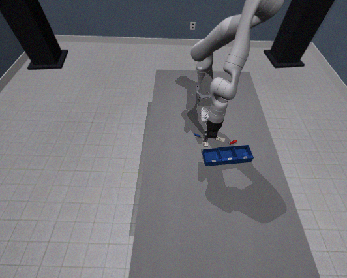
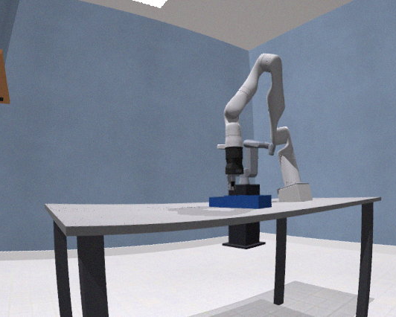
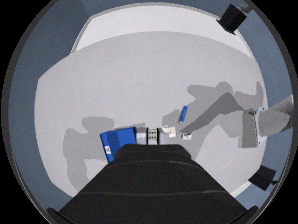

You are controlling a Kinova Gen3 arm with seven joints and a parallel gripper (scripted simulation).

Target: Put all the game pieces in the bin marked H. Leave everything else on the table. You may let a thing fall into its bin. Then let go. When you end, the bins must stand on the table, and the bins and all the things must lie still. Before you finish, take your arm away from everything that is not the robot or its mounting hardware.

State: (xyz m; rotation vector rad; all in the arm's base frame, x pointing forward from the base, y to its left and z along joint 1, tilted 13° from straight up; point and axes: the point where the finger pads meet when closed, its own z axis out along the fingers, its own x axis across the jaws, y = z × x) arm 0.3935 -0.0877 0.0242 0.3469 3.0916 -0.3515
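A blue bin (image 1: 227, 154) with three compartments stands on the grey table; each has a small white label, too small to read. My gripper (image 1: 206, 139) hangs just behind the bin's left end, a little above the table, and is shut on a small white game piece (image 1: 205, 143). The gripper also shows in the side view (image 2: 231, 187), above the bin's (image 2: 240, 201) far side. A second small white piece (image 1: 220, 139) lies on the table to the right of the gripper. In the wrist view the bin (image 3: 119, 141) is at the left and the held piece (image 3: 153, 136) sits between the fingers.
A small blue object (image 1: 197, 134) lies left of the gripper and shows in the wrist view (image 3: 182, 115). A small red object (image 1: 233, 141) lies behind the bin's middle. The arm's base (image 1: 203, 94) stands further back on the table.
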